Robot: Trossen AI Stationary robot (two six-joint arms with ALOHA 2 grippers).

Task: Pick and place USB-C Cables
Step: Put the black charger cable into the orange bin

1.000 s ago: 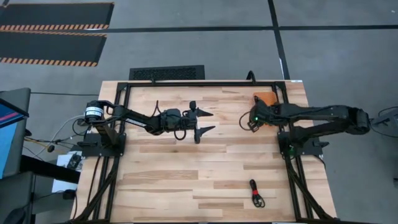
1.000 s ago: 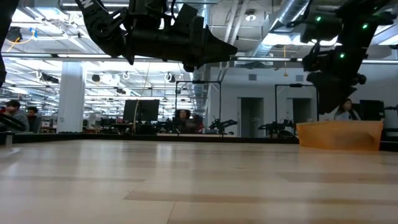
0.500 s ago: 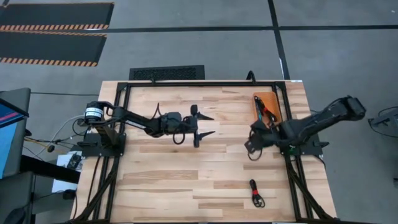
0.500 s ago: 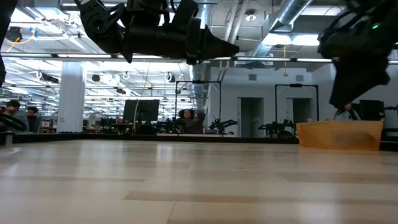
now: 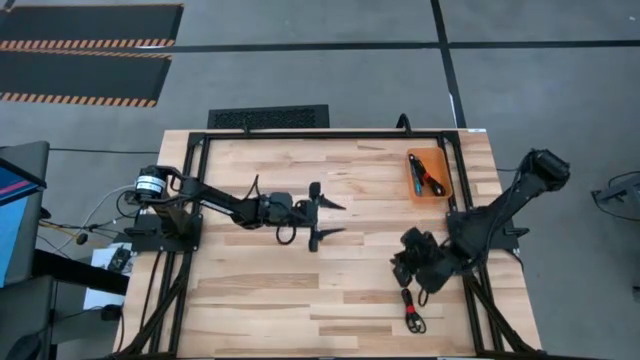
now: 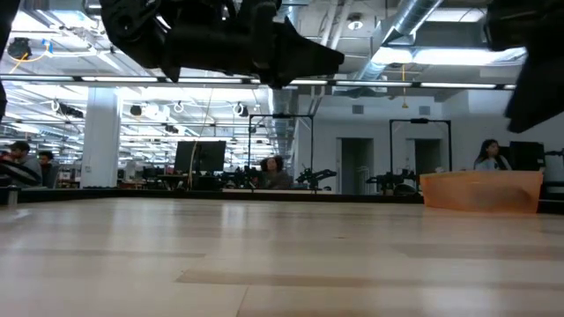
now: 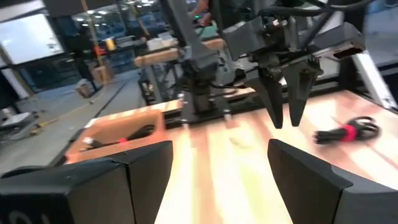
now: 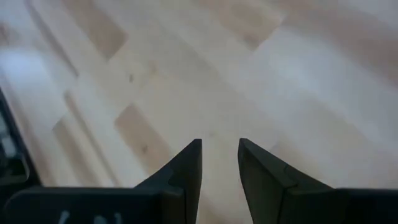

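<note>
A black cable bundle with a red tie lies flat on the wood near the table's near edge; it also shows in the left wrist view. The orange tray sits at the far right and holds dark and red cable bundles. My right gripper hangs above the table, just to the far side of the loose cable, pointing down; its fingers are a narrow gap apart with nothing between them. My left gripper waits open above mid-table.
The dark frame rail runs along the table's far edge, and the arm bases stand at the left and right sides. Bare wood spreads across the middle and near left. People sit at desks in the room beyond.
My right gripper has swung from over the orange tray toward the near edge and now hangs by the loose black-and-red cable; the tray and its cables have come into view. My left gripper has drifted slightly toward the near edge and stayed open.
</note>
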